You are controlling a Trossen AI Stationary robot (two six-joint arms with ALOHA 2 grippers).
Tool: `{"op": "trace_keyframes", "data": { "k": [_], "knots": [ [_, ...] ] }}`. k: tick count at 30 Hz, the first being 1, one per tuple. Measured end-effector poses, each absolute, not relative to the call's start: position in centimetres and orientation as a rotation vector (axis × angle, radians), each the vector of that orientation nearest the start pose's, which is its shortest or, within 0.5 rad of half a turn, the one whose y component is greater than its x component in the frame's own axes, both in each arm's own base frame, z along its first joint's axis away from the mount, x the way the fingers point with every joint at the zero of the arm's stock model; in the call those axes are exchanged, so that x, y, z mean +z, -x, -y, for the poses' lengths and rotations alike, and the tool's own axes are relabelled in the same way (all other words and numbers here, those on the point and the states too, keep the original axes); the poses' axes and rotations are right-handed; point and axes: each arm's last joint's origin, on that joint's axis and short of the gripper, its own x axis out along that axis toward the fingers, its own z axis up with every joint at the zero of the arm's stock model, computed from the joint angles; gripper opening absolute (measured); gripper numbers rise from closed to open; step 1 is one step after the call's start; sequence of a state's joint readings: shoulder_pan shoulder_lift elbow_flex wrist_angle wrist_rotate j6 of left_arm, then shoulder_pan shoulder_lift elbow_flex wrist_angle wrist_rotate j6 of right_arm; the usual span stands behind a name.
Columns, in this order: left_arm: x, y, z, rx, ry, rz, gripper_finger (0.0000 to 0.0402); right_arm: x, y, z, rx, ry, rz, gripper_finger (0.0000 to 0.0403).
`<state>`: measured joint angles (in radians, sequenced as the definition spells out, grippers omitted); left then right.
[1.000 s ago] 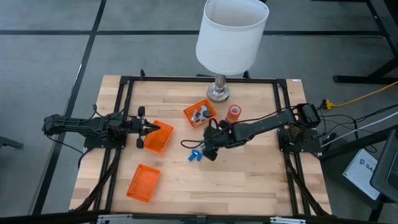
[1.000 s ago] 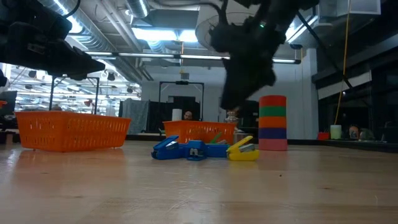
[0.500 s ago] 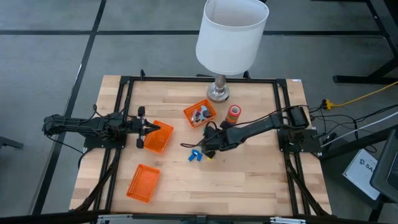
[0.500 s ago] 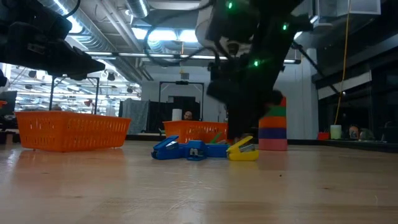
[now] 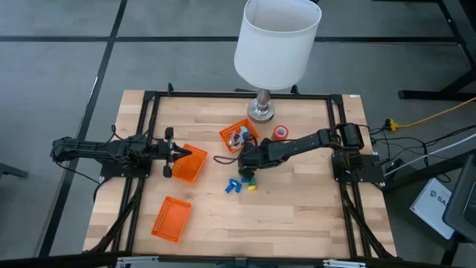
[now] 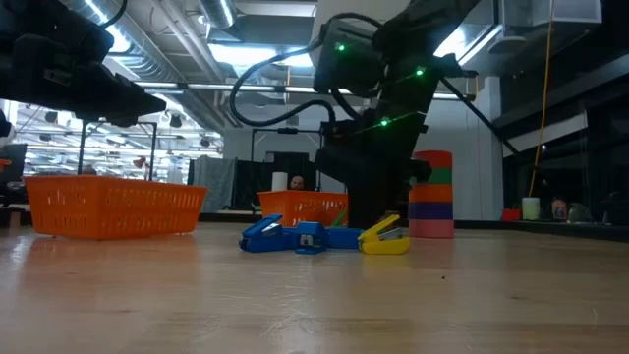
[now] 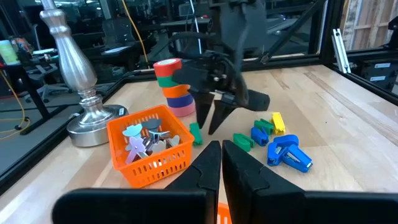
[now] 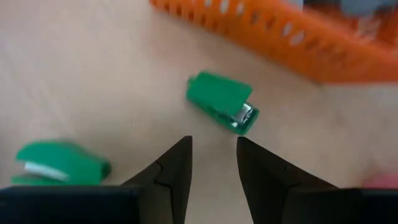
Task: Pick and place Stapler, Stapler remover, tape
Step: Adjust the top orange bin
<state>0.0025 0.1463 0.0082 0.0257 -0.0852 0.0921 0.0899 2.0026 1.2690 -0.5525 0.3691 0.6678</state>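
We judge the pick under way: the right hand (image 8: 211,163), fingers parted and empty, hangs just above a small green plastic stapler (image 8: 222,103) beside the small orange mesh basket (image 5: 239,136) — next, descend and close — left hand (image 7: 221,163) shut, idle.

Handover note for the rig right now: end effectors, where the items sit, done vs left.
Right end effector: open, empty, low over the table beside a green stapler near the small orange basket.
Left end effector: shut, empty, parked at the orange basket on the left.
Items: blue, yellow and green pieces loose mid-table; tape stack upright near the lamp base; small basket already holds some small pieces.
Done: nothing gripped at present.
Left: loose pieces and tape; third basket looks empty.
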Motion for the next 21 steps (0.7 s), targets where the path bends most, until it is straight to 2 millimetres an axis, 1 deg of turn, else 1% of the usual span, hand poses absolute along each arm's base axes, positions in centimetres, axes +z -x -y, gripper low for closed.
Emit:
{"op": "trace_keyframes", "data": {
  "k": [5, 10, 13, 16, 21],
  "knots": [
    [15.7, -10.6, -0.3, 0.082, -0.097, -0.116, 0.001, 13.8, -38.6, -1.4, -0.605, -0.233, -1.066, 0.0128],
    [15.7, -10.6, -0.3, 0.082, -0.097, -0.116, 0.0013, 14.5, -39.5, -0.8, -0.622, -0.085, -0.984, 0.0128],
    [15.7, -10.6, -0.3, 0.082, -0.096, -0.116, 0.0011, 14.9, -40.1, -0.1, -0.606, -0.033, -0.935, 0.0128],
    [15.7, -10.6, -0.3, 0.082, -0.097, -0.117, 0.001, 15.1, -40.5, 1.1, -0.597, 0.002, -0.907, 0.0128],
    [15.7, -10.6, -0.3, 0.082, -0.097, -0.116, 0.0013, 15.4, -40.8, 3.8, -0.612, 0.048, -0.884, 0.0128]
  ]
}}
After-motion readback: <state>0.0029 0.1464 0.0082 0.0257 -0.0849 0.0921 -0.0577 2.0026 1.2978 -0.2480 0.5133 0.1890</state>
